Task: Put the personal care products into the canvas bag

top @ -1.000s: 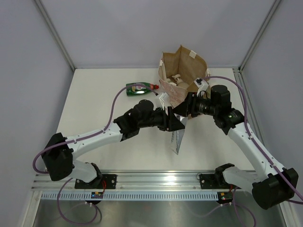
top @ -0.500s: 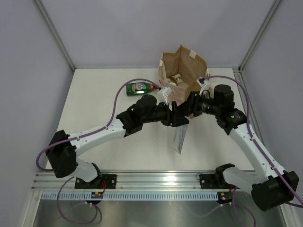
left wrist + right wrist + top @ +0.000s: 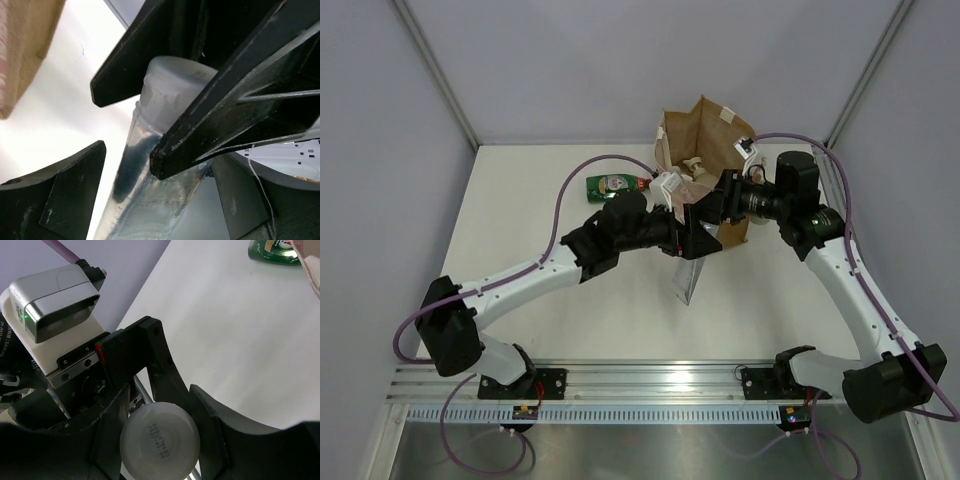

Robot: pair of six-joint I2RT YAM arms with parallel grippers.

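Dangling cap-up over the middle of the table (image 3: 540, 240), a little toward the far edge, the silvery-white tube (image 3: 687, 282) is hanging at a slight tilt, its flat tail pointing down toward the near edge. Whether the tail is touching the tabletop cannot be told.

The right gripper (image 3: 702, 228) is reaching in from the right edge and is clenching the tube at its top. In the right wrist view its two fingers (image 3: 212, 425) are pressing on either side of the round white cap (image 3: 160, 435). The left gripper (image 3: 690, 250) is coming in from the left edge and is sitting just below the cap, around the tube's body. Its claw is looking released: in the left wrist view the near finger (image 3: 65, 200) is standing apart from the tube, with bare tabletop showing between them. The far finger is too dark and blurred to judge.

The canvas bag (image 3: 720, 135) is standing upright at the far edge, toward the far right corner, just beyond both grippers, with its mouth gaping. A cream bottle (image 3: 696, 164) is lying inside it. The green bottle (image 3: 613, 185) is lying on its side near the far edge, just left of the bag, its cap end hiding behind the left arm's wrist camera (image 3: 669, 185).
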